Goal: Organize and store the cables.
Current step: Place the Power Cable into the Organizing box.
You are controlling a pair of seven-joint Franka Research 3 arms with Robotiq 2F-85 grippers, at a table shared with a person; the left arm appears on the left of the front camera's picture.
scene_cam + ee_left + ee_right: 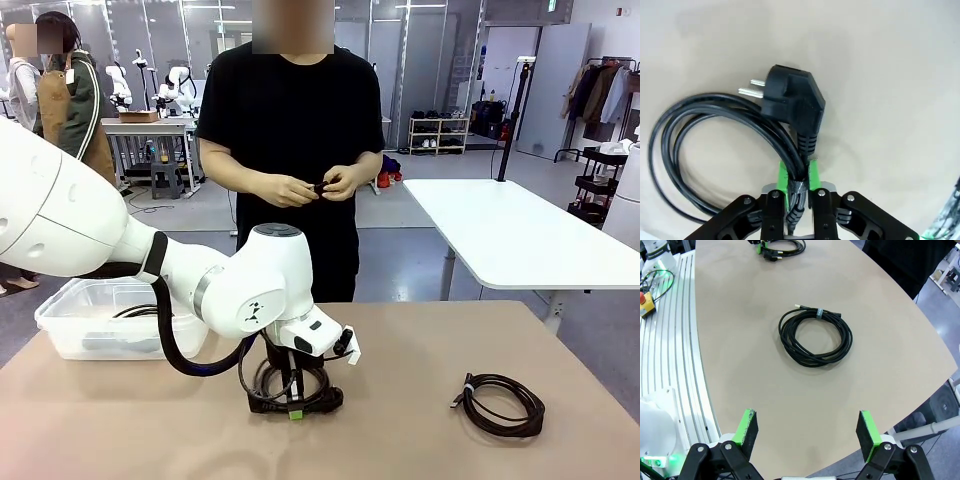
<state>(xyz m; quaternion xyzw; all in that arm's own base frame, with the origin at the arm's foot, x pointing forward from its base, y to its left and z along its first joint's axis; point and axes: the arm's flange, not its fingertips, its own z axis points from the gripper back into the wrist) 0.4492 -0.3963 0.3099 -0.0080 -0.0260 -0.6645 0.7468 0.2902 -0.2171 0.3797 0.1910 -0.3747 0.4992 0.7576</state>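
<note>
Our left jaws are clamped on the power cord [767, 127] at its bound neck, with the plug [795, 97] just ahead of the pads. We judge it light and floppy, so its loops will sag. Our right jaws stand wide and empty. The second coil [845, 337] lies well ahead of them on the surface [790, 415] and is best pinched at its band [819, 312].

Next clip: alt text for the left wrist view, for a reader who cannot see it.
The left end effector is clamped on a coiled black power cable lying on the beige table, its green pads pinching the bundled strands. Just beyond the pads lies the cable's black two-pin plug, pins pointing to the picture's left.
</note>
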